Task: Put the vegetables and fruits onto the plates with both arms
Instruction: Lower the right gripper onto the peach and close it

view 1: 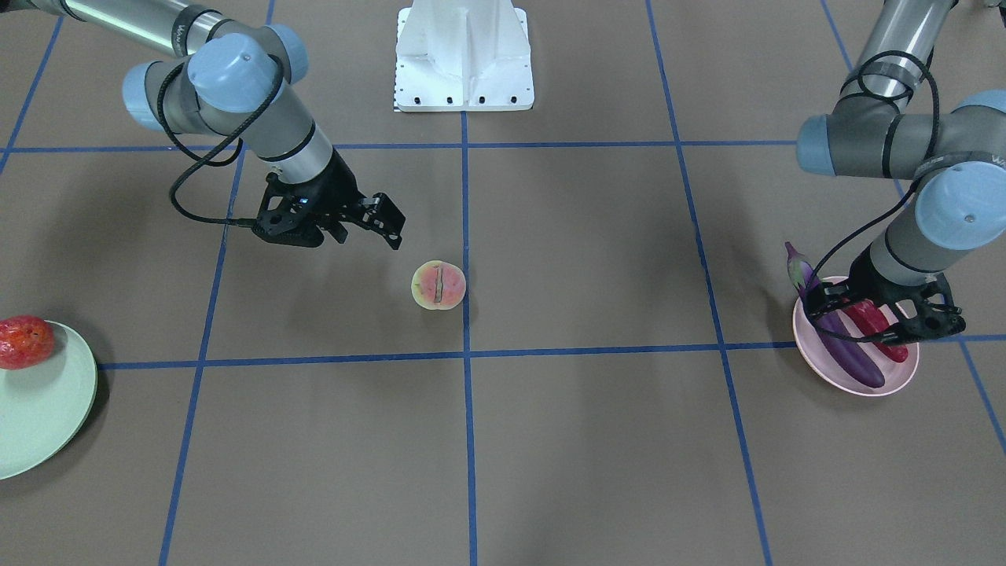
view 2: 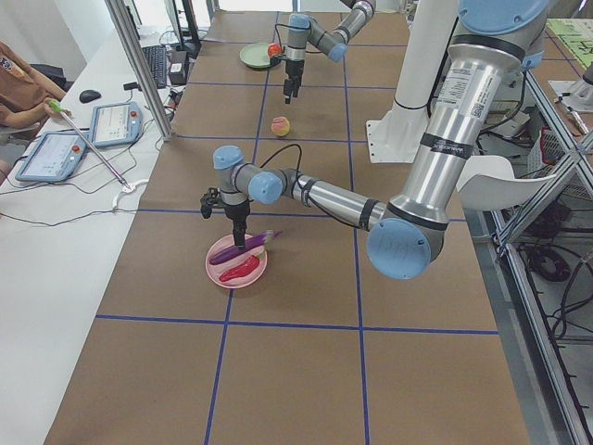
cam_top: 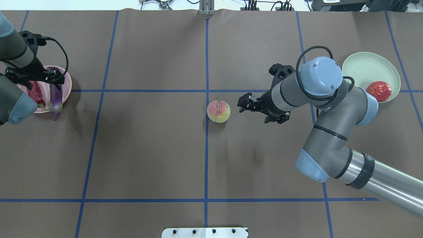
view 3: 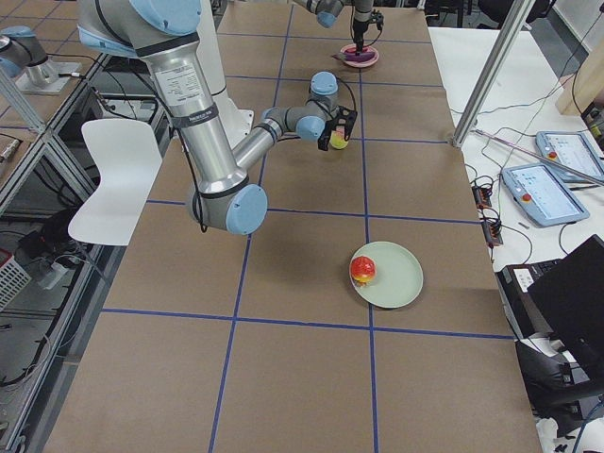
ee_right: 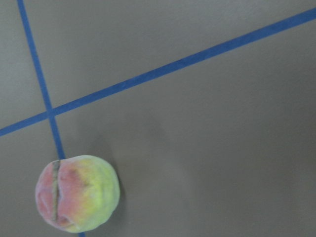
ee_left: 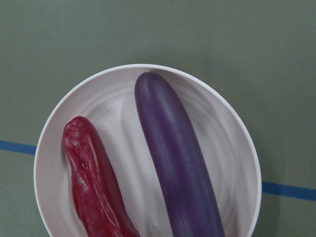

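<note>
The peach lies on the brown table, also seen in the right wrist view [ee_right: 77,193]. My right gripper [view 1: 391,228] hovers beside it, open and empty [cam_top: 243,105]. The round bumpy red fruit [cam_top: 378,91] sits on the mint green plate [cam_top: 363,69]. The purple eggplant [ee_left: 173,158] and the red chili [ee_left: 94,182] lie side by side on the pink plate [ee_left: 113,108]. My left gripper [view 1: 880,330] hangs open just above them and holds nothing.
The white fixed base [view 1: 464,55] stands at the robot's edge of the table. Blue tape lines cross the brown table. In the exterior left view, tablets and an operator [view 2: 18,88] are at a side desk.
</note>
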